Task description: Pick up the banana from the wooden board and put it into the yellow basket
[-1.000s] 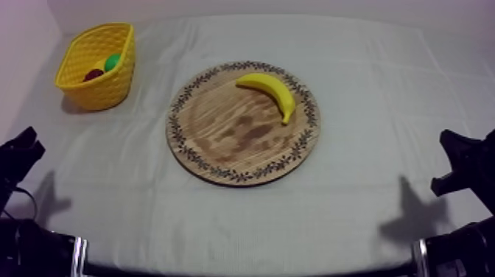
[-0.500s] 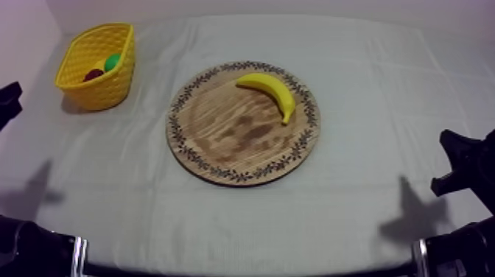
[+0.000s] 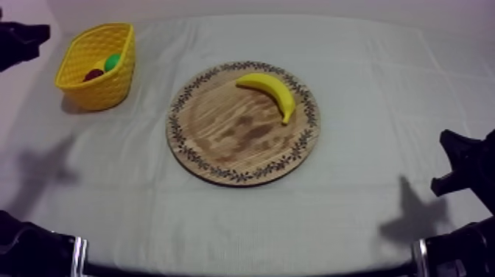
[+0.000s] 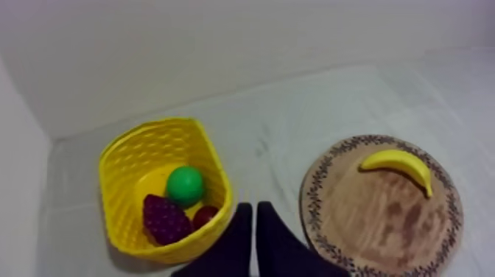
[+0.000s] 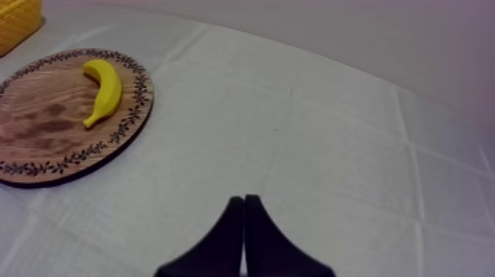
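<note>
- The left hand (image 3: pixel 20 38) is up at the far left edge of the worktop (image 3: pixel 383 88), to the left of the basket (image 3: pixel 110 94) and apart from it.
- In its own wrist view the left hand (image 4: pixel 255 212) has its two black fingers pressed together in a narrow wedge, with nothing held. The tips show over the cloth (image 4: pixel 272 140), just beside the basket's wall.
- The yellow basket stands at the far left of the worktop, well apart from the board (image 3: pixel 236 140).
- In it lie a round green fruit (image 4: pixel 185 185), a dark bunch of grapes (image 4: pixel 165 219) and a small red fruit (image 4: pixel 204 215), all close together.
- The round wooden board with its patterned rim lies flat in the middle of the worktop.
- The banana (image 3: pixel 271 90) lies on the board's far right part, inside the rim, with no hand near it.
- The right hand (image 3: pixel 460 163) sits low at the right edge of the worktop, well apart from the board.
- In its wrist view the right hand (image 5: pixel 244 200) has its fingers closed together in a wedge over bare cloth, holding nothing.
</note>
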Tool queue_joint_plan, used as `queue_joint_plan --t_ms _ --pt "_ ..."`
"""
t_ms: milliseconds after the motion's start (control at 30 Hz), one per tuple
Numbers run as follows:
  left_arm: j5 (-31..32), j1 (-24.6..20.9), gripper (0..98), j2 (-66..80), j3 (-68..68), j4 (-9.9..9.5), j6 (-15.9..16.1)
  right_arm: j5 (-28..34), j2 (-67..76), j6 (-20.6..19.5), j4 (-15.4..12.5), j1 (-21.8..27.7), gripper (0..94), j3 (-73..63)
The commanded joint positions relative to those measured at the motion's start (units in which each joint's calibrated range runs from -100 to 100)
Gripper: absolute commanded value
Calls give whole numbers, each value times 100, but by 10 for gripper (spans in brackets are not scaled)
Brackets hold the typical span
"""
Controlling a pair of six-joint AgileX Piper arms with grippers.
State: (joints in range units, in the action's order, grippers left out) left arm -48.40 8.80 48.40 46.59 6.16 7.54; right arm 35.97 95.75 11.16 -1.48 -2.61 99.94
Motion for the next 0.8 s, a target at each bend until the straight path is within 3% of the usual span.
queue_joint_plan --t_ms 0,333,767 --pt "-24 316 0 -614 -353 -11 21 0 0 0 -1 0 3 -5" --pt "-74 1102 0 -1881 -1295 -126 90 0 0 0 -1 0 3 -5" --pt "-124 1579 0 -2964 -2181 -146 117 0 0 0 -1 0 3 -5"
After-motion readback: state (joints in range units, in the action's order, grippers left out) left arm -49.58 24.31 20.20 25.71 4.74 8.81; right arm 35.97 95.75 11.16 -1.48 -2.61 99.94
